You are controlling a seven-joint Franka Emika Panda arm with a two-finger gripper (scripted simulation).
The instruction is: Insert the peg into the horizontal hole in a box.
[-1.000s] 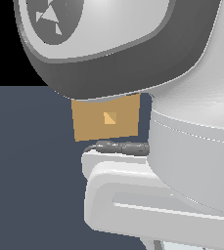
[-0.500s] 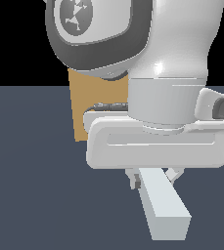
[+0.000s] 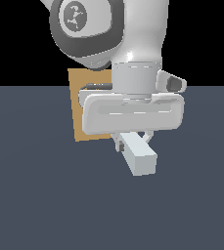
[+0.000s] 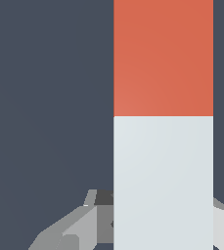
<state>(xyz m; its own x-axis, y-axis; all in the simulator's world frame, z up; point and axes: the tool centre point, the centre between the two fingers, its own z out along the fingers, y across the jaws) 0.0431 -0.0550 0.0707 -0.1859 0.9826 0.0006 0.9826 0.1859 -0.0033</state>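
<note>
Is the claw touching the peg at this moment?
Touching. In the wrist view the claw fingers sit against both sides of the peg's white half with no gap; the exterior view shows the peg lifted beneath it.

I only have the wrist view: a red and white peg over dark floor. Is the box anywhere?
Observer: Yes. The box stands upright beyond the arm, which hides part of it.
Operator: Can you see the hole?
Observer: No. The arm covers the middle of the box's face.
Operator: Which end of the peg points away from the box?
Observer: The peg's white end, which faces the exterior camera.
</note>
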